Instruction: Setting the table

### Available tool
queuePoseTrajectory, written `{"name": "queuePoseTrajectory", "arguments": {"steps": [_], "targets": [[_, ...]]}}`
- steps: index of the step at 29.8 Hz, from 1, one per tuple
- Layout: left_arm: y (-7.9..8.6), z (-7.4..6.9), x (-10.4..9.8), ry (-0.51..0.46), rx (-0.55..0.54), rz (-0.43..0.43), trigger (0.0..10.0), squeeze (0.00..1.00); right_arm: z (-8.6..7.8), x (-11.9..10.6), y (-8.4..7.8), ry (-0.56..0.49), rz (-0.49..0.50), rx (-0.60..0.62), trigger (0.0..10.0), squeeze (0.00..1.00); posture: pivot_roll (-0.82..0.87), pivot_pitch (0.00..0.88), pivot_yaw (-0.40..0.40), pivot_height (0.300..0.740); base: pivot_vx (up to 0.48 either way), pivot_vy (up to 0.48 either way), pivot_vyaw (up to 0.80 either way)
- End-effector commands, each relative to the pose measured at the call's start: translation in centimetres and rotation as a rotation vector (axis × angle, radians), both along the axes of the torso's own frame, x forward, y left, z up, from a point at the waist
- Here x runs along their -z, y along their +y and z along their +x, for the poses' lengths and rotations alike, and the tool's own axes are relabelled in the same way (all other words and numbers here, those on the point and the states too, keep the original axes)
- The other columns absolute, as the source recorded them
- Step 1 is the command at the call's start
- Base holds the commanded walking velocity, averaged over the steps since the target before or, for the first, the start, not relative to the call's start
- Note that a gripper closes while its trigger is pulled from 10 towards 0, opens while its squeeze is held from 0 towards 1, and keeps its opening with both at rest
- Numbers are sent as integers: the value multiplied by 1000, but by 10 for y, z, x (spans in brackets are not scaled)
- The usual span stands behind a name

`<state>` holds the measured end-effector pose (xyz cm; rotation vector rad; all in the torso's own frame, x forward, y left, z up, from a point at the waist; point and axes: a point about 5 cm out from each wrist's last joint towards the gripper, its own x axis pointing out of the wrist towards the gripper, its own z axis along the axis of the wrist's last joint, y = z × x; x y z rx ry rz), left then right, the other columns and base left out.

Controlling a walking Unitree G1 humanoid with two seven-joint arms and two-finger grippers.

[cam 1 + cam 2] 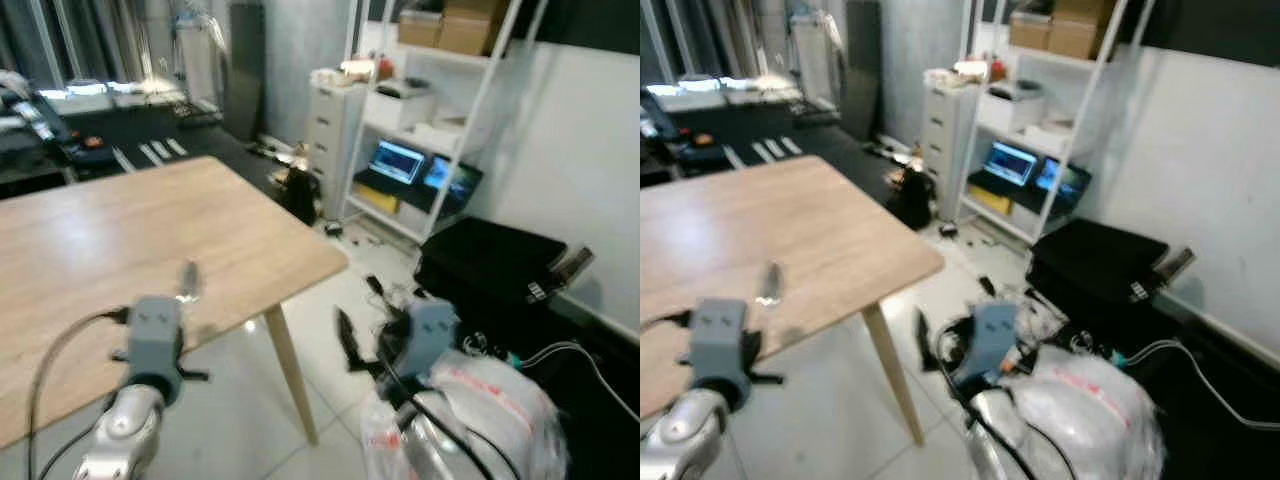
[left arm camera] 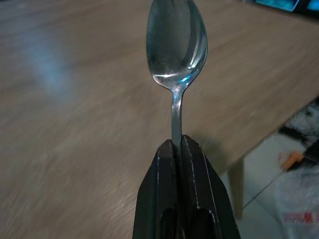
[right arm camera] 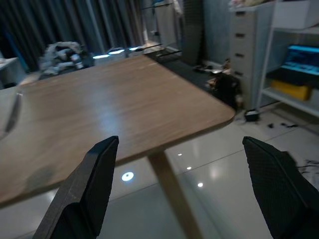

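I had the left gripper (image 2: pixel 177 144) clamped on the handle of a spoon (image 2: pixel 175 45), its fingers (image 2: pixel 162 189) pressed together on the thin metal stem. The spoon's long axis ran straight on from the fingers, bowl end away from the wrist. From the head views the spoon (image 1: pixel 188 280) stood over the table (image 1: pixel 120 240) near its front edge, bowl toward 12 o'clock and handle toward 6, just ahead of the grey wrist. I could tell that the spoon was held clear of the wood.

The right gripper (image 3: pixel 184 184) had its two fingers wide apart, holding nothing, and it hung off the table's corner, over the floor (image 1: pixel 250 400) at about 4 o'clock from the spoon.

The table was pale wood with a rounded corner and a slanted leg (image 1: pixel 290 370). The floor was glossy white tile. At 1 o'clock a white shelf (image 1: pixel 430 110) held cardboard boxes up top and two lit screens (image 1: pixel 398 162) lower down, with a white drawer unit (image 1: pixel 330 130) beside it. A black case (image 1: pixel 490 265) sat against the white wall at 3 o'clock, and a white plastic bag (image 1: pixel 490 400) lay by the right arm.
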<state>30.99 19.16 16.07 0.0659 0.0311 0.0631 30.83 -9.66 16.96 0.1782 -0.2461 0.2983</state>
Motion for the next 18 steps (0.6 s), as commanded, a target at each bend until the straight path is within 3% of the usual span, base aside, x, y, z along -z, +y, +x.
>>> {"name": "queuePoseTrajectory", "arguments": {"steps": [1, 18], "targets": [[-1, -2, 3, 6, 3, 11, 10000, 0, -1, 3, -5, 8, 8, 15, 10000, 0, 36, 46, 46, 740, 454, 0, 0], [-1, -3, 4, 10, 1, 16, 10000, 0, -4, 2, 0, -3, 8, -13, 10000, 0, 42, 58, 50, 740, 457, 0, 0]]}}
